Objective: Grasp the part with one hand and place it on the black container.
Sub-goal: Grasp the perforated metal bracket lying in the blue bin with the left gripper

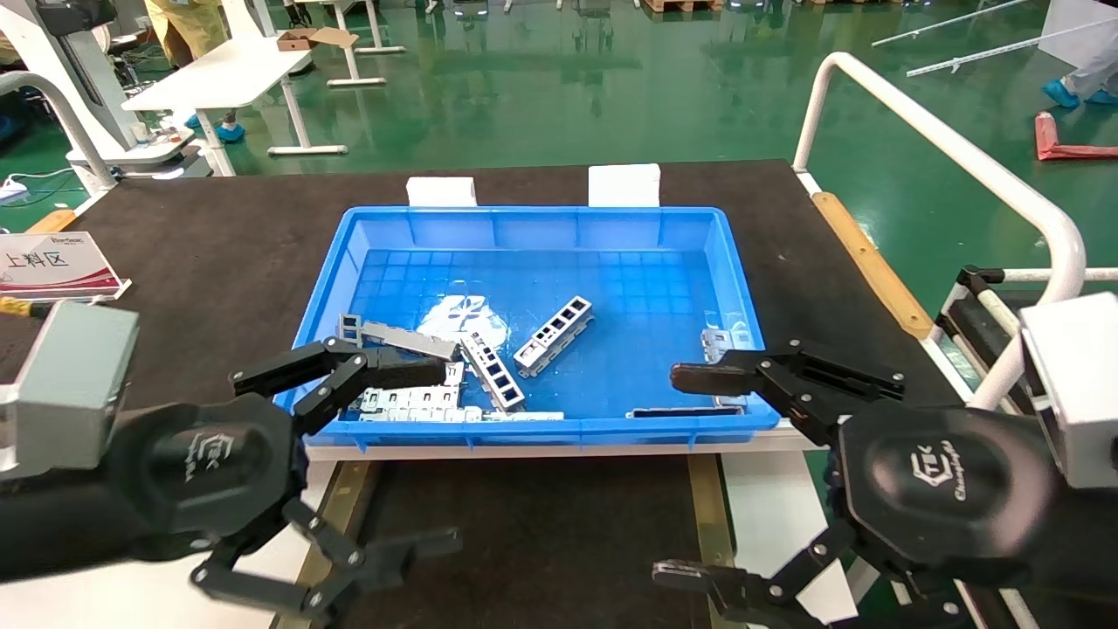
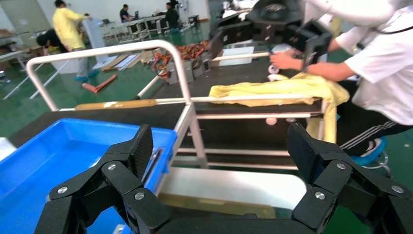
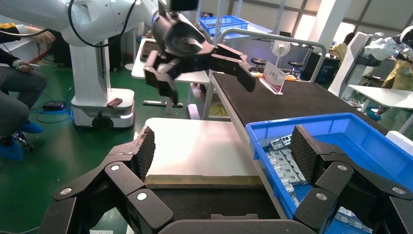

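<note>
Two slim silver-grey parts with rows of windows lie in the blue bin: one part near the middle and a second part beside it. The black container lies in front of the bin, edged by olive-brass rails. My left gripper is open and empty at the bin's front left corner. My right gripper is open and empty at the bin's front right corner. Neither gripper touches a part. The left wrist view shows the left gripper open, and the right wrist view shows the right gripper open.
Flat grey plates lie along the bin's front wall. Two white blocks stand behind the bin. A sign stands at the far left. A white tube railing runs along the right. White panels flank the container.
</note>
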